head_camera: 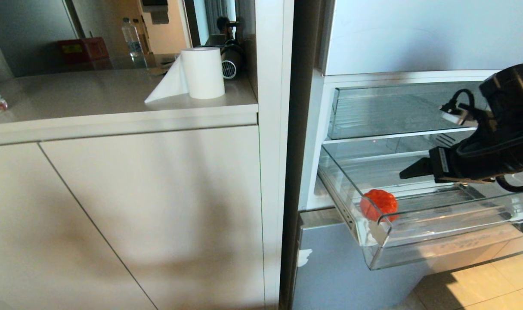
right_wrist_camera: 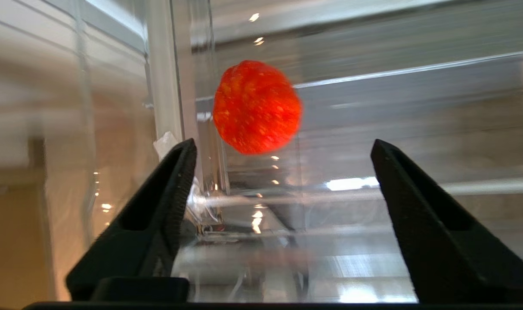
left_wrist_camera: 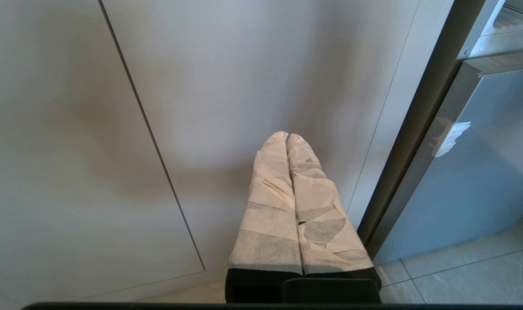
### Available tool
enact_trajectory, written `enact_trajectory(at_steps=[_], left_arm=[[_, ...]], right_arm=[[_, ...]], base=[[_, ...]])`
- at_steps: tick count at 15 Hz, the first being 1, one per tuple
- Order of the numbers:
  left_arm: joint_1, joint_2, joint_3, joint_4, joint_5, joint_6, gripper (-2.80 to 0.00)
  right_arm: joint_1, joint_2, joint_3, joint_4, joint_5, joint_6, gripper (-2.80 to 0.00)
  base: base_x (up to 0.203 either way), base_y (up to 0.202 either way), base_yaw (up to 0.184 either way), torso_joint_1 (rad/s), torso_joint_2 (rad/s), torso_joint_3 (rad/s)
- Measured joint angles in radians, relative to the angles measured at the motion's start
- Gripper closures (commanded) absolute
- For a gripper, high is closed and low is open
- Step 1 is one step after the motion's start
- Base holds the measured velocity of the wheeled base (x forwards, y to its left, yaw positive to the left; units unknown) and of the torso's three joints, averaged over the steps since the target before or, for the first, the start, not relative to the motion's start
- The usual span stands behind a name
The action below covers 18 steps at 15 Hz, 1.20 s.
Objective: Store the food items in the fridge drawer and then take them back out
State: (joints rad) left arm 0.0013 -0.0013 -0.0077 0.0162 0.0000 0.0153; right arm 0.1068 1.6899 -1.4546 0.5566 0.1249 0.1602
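Kitchen, fridge open beside white cabinets. Red fruit lies in fridge drawer, front corner. Right tool released, hovering above fruit: retrieval apparently pending; descend, straddle, clench. Left tool clenched, empty.

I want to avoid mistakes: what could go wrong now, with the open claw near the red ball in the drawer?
1. The ball lies in the corner by the drawer's side wall, so a finger of the right claw may strike clear plastic.
2. Being round on a ribbed floor, it may roll if nudged.
3. The left claw is shut by the cabinet and cannot help.
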Motion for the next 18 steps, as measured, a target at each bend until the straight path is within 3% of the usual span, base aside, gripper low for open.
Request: enact_trajectory(at_steps=[9,18], left_arm=[[0.0,0.0,0.0,0.0,0.0,0.0,0.0],[0.0,0.0,0.0,0.0,0.0,0.0,0.0]], right_arm=[[0.04,0.186,-0.011,0.0,0.051,0.003,-2.8],[0.064,0.265,-0.025,-0.009,0.046,0.042,-2.8]], base=[[0.0,0.0,0.0,0.0,0.0,0.0],[0.0,0.0,0.0,0.0,0.0,0.0]])
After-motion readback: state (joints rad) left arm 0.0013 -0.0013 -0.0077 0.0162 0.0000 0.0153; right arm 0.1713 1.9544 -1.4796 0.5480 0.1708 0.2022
